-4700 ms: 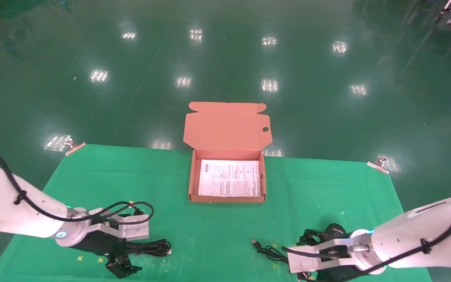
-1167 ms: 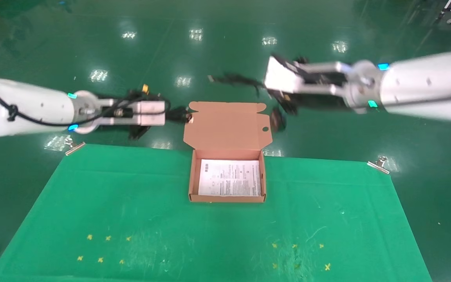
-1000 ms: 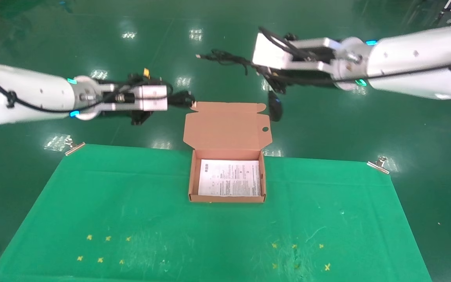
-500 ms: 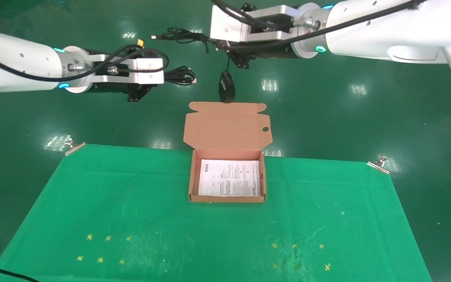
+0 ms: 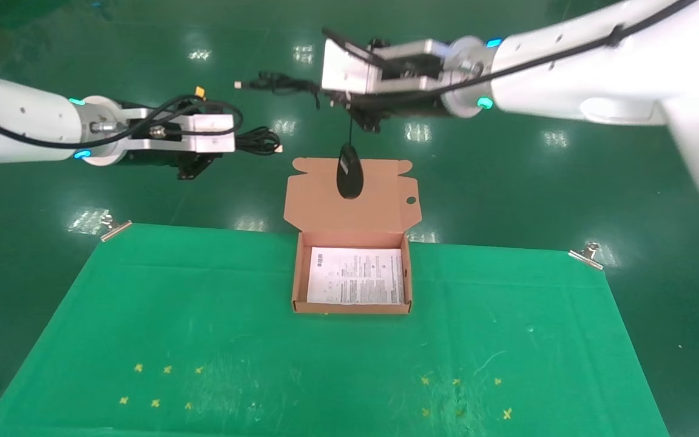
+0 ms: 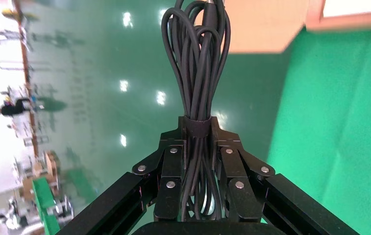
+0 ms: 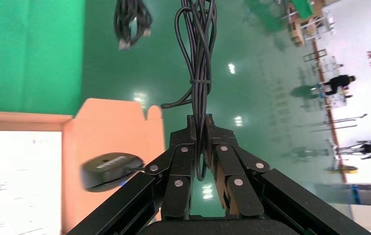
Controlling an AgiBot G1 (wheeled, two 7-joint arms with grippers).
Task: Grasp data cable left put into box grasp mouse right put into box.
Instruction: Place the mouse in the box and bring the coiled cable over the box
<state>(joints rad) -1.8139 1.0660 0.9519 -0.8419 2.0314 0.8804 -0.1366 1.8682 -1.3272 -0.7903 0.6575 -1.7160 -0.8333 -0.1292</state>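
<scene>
The open cardboard box stands at the table's far middle, its lid upright and a white printed sheet inside. My left gripper is shut on the looped data cable, held high to the left of the lid; the left wrist view shows the jaws clamped around the bundle. My right gripper is shut on the mouse's bundled cord. The mouse dangles on its thin cord in front of the lid, above the box. In the right wrist view the mouse hangs over the lid.
A green cloth covers the table, held by metal clips at the far corners. Small yellow marks dot the near part. Shiny green floor lies beyond the table.
Both arms lifted their items off the table earlier. In the last second the right arm swung left, bringing the dangling mouse from right of the lid to in front of it. The left gripper drew slightly left.
</scene>
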